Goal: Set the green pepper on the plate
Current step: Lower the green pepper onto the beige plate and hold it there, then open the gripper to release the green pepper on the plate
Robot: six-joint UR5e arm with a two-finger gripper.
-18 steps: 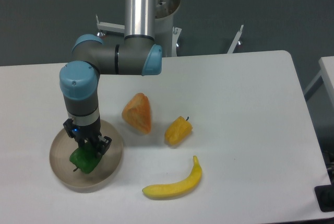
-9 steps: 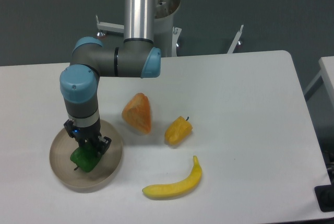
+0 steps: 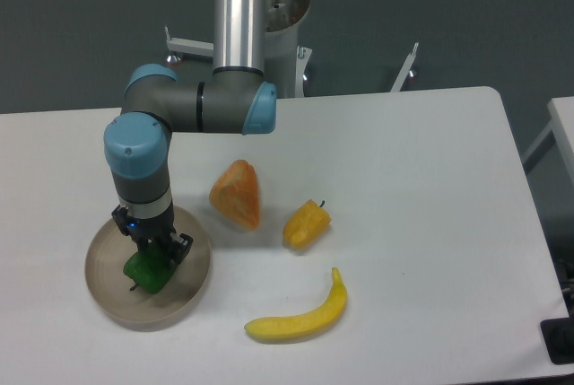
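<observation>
Small glossy green pepper (image 3: 145, 271) now sits lower over the round beige-tan plate (image 3: 190, 287) than a second ago, apparently touching its surface. Black two-finger gripper (image 3: 154, 258) has descended with it; jaws clamped on the pepper. Orange wedge-shaped piece (image 3: 237, 193), right of the plate, unmoved. Judgement: placement nearly complete; release remains.

Bright green pepper (image 3: 143, 271) on tan plate (image 3: 193, 279); beside the plate, orange wedge (image 3: 238, 194), yellow-orange pepper (image 3: 306, 225), yellow banana (image 3: 300, 314); white counter (image 3: 421, 188).
</observation>
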